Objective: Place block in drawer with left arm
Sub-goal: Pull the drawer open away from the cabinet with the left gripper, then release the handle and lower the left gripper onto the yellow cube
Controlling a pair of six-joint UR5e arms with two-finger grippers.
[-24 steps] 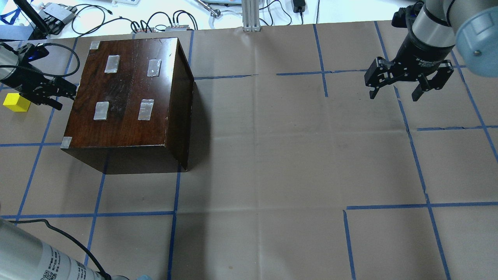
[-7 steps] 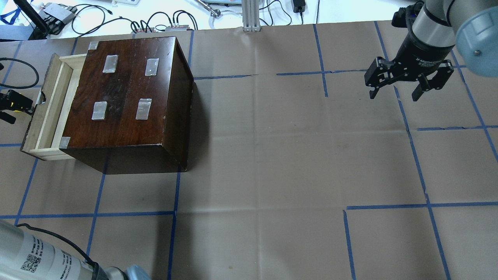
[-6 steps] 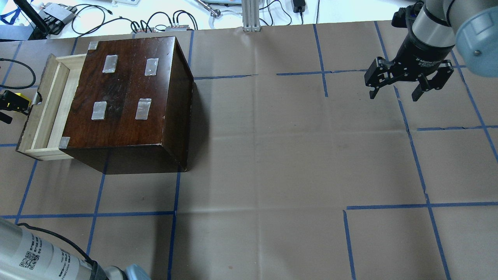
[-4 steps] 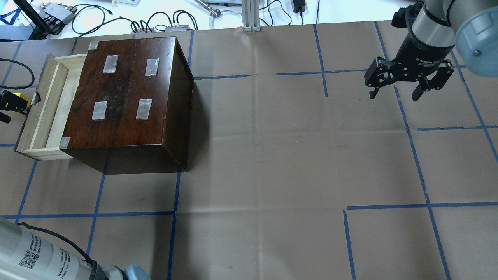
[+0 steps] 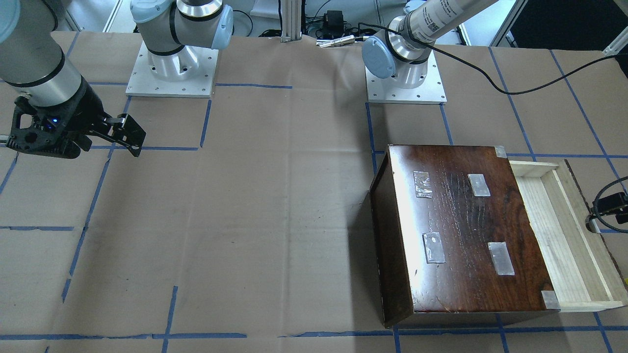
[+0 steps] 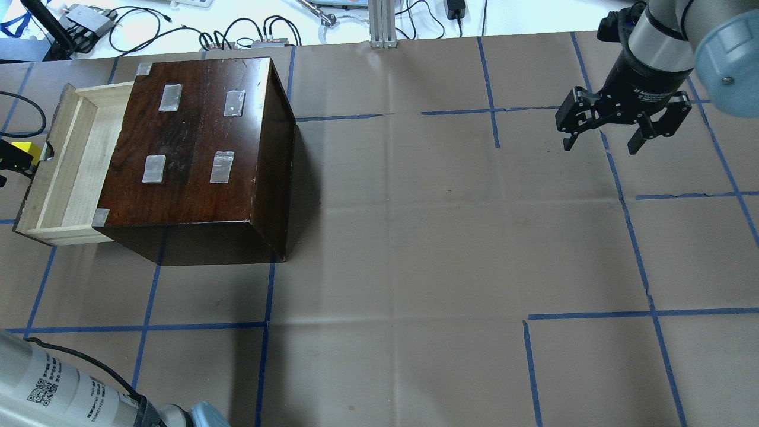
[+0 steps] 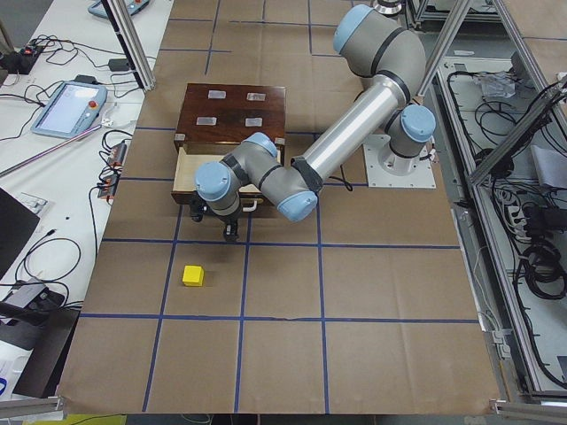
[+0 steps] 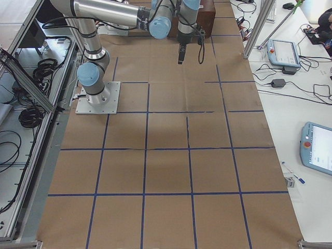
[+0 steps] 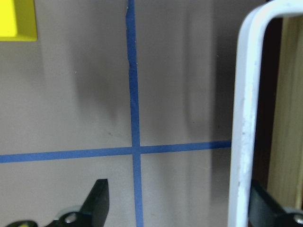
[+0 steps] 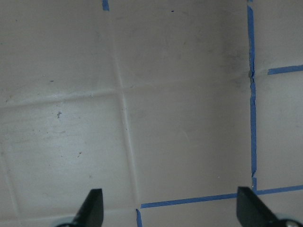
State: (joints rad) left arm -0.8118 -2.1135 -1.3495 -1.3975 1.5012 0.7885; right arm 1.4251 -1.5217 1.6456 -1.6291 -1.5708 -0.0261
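**Left gripper spread wide at the drawer handle, block on the paper nearby**

The left gripper (image 9: 182, 210) is spread wide and grips nothing. Between its 2 black fingers (image 9: 97, 203) stands the drawer's white handle (image 9: 244, 118), a smooth bar bent into a round-cornered loop. The handle sits hard up against 1 finger, though whether they touch cannot be told.

Just past that finger is the drawer (image 6: 65, 160), a shallow tray of pale raw wood with a notch in its front board. It stands well out of the box (image 6: 195, 136), which is glossy dark-brown wood with grey tape patches on top.

The block (image 7: 193, 275), a small plain bright yellow cube, lies on the paper beyond the fingertips. It is off toward the other finger's side, away from the drawer and apart from the gripper.

The right gripper (image 6: 602, 145) hangs above the table (image 6: 415, 237), far from the box. Its 2 fingers are wide apart with only paper between them. The table is covered in matte brown paper, creased and marked into squares by blue tape lines.
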